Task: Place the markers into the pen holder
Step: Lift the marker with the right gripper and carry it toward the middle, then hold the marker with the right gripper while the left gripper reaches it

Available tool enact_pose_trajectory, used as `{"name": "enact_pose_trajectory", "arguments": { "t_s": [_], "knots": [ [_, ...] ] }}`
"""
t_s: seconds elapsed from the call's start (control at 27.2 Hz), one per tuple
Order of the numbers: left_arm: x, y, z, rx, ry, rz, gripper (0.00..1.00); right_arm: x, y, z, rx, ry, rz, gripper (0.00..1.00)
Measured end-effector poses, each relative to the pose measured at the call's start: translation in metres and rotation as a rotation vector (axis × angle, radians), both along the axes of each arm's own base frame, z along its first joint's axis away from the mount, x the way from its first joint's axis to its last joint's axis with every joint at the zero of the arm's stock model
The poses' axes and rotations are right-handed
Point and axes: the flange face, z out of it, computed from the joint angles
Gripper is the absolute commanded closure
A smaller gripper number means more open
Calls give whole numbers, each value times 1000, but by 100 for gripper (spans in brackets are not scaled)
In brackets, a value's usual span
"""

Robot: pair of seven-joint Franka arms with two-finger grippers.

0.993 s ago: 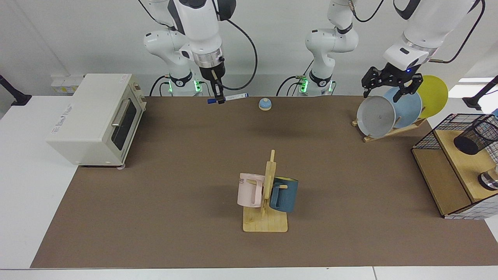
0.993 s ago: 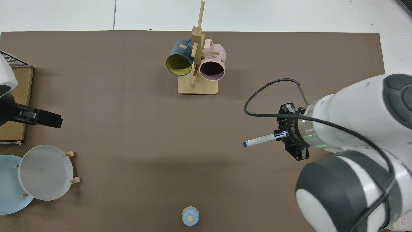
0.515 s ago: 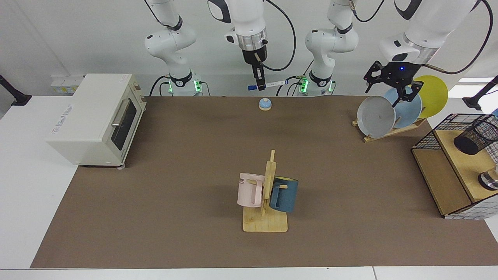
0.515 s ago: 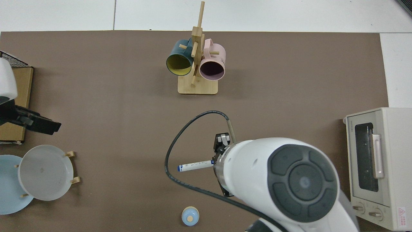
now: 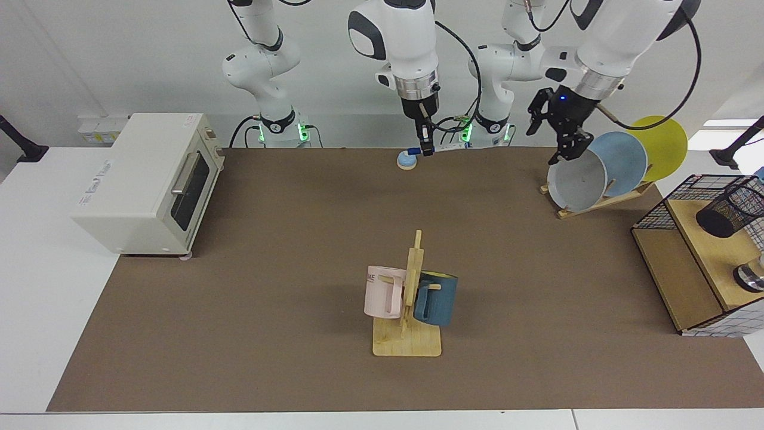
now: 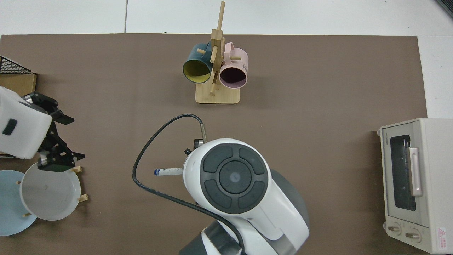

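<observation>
Slim white-barrelled marker with blue cap (image 6: 169, 171), light, stiff, slick, pinched level near one end by right gripper (image 5: 425, 147) above mat; left gripper (image 5: 560, 134) spread empty by plates; black wire-mesh pen holder (image 5: 729, 208) well apart.

Bright, even light; soft shadows.

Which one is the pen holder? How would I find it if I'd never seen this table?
Look for the wooden shelf with a wire-grid cage at the end of the table nearest the left arm, past the rack of plates. The pen holder sits on its top board. It is a black see-through mesh cup, standing upright, unlike the solid pink mug and blue mug.
</observation>
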Motion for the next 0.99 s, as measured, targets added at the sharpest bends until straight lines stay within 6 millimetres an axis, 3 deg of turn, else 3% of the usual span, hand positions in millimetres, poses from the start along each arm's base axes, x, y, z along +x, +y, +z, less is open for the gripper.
{"name": "enact_pose_trajectory", "arguments": {
  "t_s": [0.18,0.37,0.59,0.85,0.99],
  "knots": [
    [-26,-52,-4,-64,-8,-86,8,1,1,4,11,-11,-3,100],
    [-36,-83,-5,-104,-43,-133,10,1,2,5,12,-13,-3,100],
    [-38,-101,-11,-146,-69,-148,11,1,2,4,12,-13,-3,100],
    [-39,-116,-35,-180,-59,-150,14,1,1,4,12,-13,-4,100],
    [-42,-126,-49,-182,-57,-161,22,2,0,4,12,-13,-6,100]
  ]
}}
